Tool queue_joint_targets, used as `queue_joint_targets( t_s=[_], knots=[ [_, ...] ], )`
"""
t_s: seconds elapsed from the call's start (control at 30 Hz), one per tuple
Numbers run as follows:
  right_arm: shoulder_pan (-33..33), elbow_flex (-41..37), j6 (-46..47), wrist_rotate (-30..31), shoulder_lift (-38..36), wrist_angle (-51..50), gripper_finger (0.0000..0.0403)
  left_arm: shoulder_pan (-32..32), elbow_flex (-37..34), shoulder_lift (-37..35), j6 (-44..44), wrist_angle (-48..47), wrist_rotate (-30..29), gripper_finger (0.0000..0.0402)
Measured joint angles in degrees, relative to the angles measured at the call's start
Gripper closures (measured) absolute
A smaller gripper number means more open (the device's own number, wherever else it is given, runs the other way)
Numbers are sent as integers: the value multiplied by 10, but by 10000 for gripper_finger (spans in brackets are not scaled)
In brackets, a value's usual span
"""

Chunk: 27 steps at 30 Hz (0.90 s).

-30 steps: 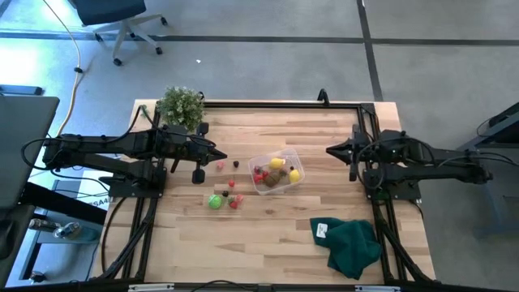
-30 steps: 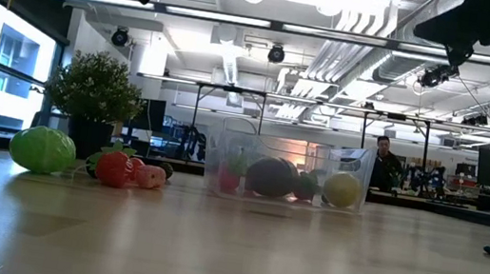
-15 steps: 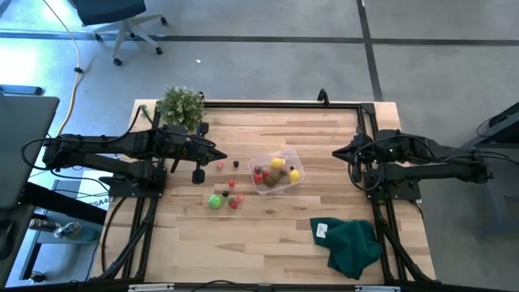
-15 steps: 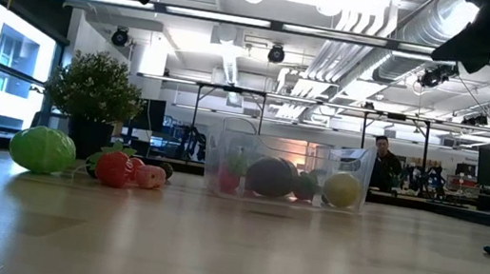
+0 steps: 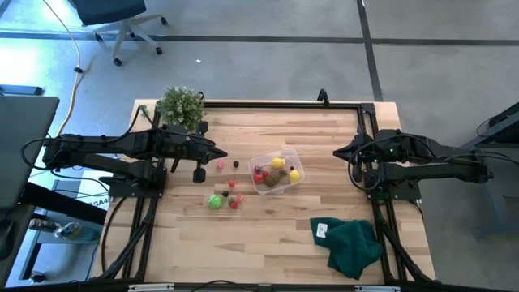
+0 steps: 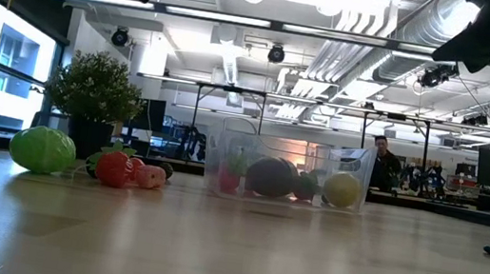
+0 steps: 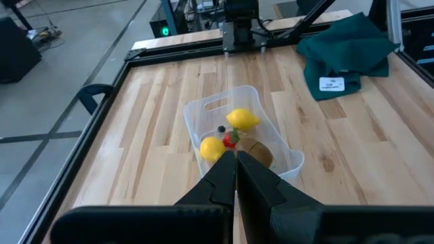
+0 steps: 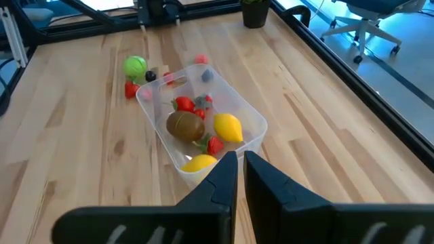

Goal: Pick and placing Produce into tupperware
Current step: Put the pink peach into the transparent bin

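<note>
From above I see a pale wooden counter (image 5: 268, 235) with a small clear plastic tub with rounded corners (image 5: 276, 171) near its middle. Inside the tub I can count two yellow lemon-shaped toys (image 8: 228, 127), a brown oval toy (image 8: 185, 125) and several small red pieces (image 8: 184, 104); one dark blue-grey bit among them is too small for me to name.

More produce lies on the bare wood on the tub's left-arm side: a bright green round toy (image 5: 214, 202) touching or just beside a red strawberry-like toy (image 5: 234, 203), and a few tiny red, pink and dark pieces (image 5: 220, 165) I cannot tell apart.

My left end effector (image 5: 220, 154) hangs above the counter, just beyond those loose pieces from the tub, its fingers pressed together and holding nothing. My right end effector (image 5: 337, 152) hangs on the tub's opposite side, well apart from it, fingers almost touching and empty.

At counter level both arms are cut off at the upper edge, and the tub's wall blurs its contents.

A crumpled dark green cloth (image 5: 353, 244) lies near the tub on the right arm's side; a leafy green potted plant (image 5: 180, 105) stands behind the left arm.
</note>
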Motion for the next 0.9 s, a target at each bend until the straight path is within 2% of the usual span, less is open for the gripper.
queue_joint_targets(
  t_s=[0.33,0.6,0.8,0.9],
  knots=[
    [0,0,1,0,0,0,384,0,0,0,0,4,0,396],
    [0,0,0,0,0,0,384,0,0,0,-16,55,0,396],
    [0,0,1,0,0,0,384,0,0,0,-20,58,1,396],
    [0,0,0,0,0,0,384,0,0,0,-38,63,19,396]
  ],
)
